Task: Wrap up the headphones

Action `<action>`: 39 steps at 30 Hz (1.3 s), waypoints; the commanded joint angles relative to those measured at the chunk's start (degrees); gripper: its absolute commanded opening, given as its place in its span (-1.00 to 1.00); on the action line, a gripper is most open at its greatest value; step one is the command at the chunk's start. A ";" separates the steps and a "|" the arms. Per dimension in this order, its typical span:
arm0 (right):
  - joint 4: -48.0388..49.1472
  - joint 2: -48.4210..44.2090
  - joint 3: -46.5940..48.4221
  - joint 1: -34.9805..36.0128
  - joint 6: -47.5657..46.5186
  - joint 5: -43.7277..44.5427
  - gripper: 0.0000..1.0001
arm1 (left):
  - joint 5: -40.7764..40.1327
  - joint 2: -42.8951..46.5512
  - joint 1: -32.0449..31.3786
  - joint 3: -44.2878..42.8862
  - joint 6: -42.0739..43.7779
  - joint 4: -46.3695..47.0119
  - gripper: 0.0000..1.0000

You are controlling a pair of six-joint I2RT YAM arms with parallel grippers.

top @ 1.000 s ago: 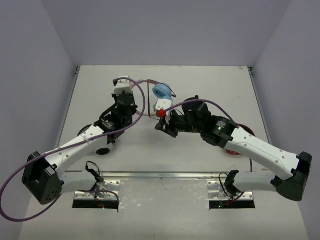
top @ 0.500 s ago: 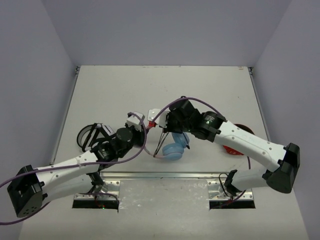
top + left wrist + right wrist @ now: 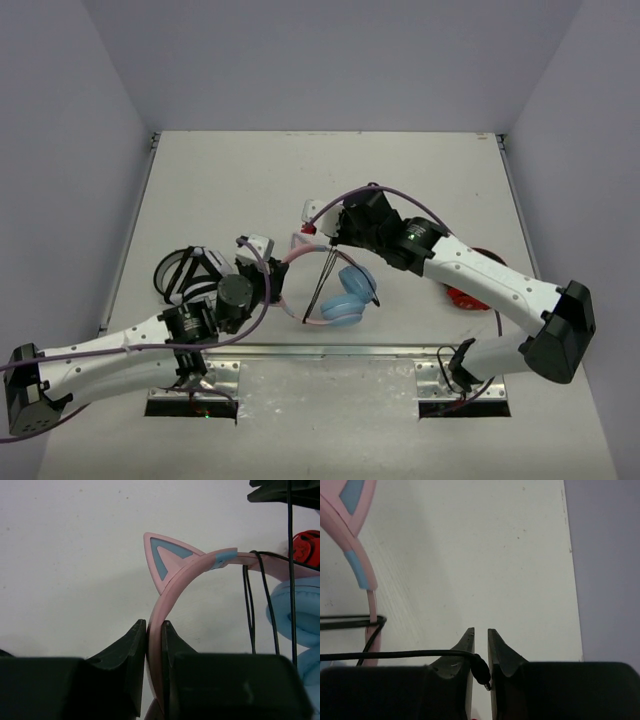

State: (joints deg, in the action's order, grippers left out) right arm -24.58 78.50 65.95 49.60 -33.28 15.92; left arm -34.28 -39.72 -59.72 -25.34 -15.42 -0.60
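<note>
left fingers (image 3: 131,657) clamp the pink headband of the headphones (image 3: 345,300), over the middle of the counter; right fingers (image 3: 504,655) pinch their black cable (image 3: 395,654) at the plug.

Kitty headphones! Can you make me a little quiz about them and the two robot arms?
1. True or false: the left end effector is clamped on the pink headband.
2. What does the right end effector pinch? A) a cat ear B) the black cable C) nothing
3. Fill in: the round ear cups are light ____.
Key: 1 true; 2 B; 3 blue.
</note>
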 commanded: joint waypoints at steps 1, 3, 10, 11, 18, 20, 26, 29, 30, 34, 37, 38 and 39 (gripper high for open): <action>1.56 -2.83 3.48 -3.37 1.46 -2.63 -0.67 | -1.84 0.97 -1.54 -5.06 -2.16 -4.84 -0.99; 0.68 -2.39 3.04 -4.69 2.51 -5.19 -0.66 | -0.88 1.23 -1.54 -7.17 -0.94 -4.85 -0.99; 1.81 -1.95 0.41 -9.35 6.12 -11.35 -0.65 | -1.14 0.70 -1.45 -11.39 1.09 -4.16 -0.99; 2.16 -1.69 -0.03 -10.39 6.82 -12.05 -0.65 | 0.25 0.53 -1.45 -11.74 1.35 -3.88 -0.99; 3.22 0.16 -0.39 -12.86 9.10 -14.86 -0.43 | 7.47 -1.49 1.27 -14.38 4.08 -0.37 -0.99; 3.05 -0.27 -0.12 -14.27 10.94 -17.40 -0.33 | 10.97 -2.46 4.51 -14.73 4.00 -0.37 -0.99; 2.17 -0.19 -0.47 -17.35 14.11 -23.03 -0.12 | 23.02 -5.35 15.23 -14.91 3.20 5.78 -0.99; -0.20 1.65 1.37 -19.45 16.31 -27.16 0.14 | 28.03 -7.29 17.53 -15.79 3.29 7.54 -0.99; -0.55 2.18 2.33 -19.98 17.10 -29.09 0.30 | 29.17 -8.25 17.97 -15.79 2.77 8.94 -0.99; 0.06 4.73 3.48 -23.06 21.93 -32.79 0.34 | 33.57 -8.97 19.82 -14.91 1.97 12.46 -0.99; -0.03 6.14 3.13 -24.73 23.43 -35.69 0.36 | 35.59 -9.40 21.49 -15.52 1.62 13.35 -0.99; -0.03 6.49 2.78 -25.17 24.04 -36.22 0.36 | 36.38 -9.67 22.10 -15.96 1.36 13.95 -0.99; -0.03 6.93 2.60 -25.95 25.27 -37.36 0.37 | 38.22 -9.84 23.67 -16.14 1.01 14.22 -0.99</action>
State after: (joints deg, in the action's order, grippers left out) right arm -25.82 84.79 66.72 25.15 -12.19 -16.71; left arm -2.07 -50.00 -38.74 -37.43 -11.05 3.49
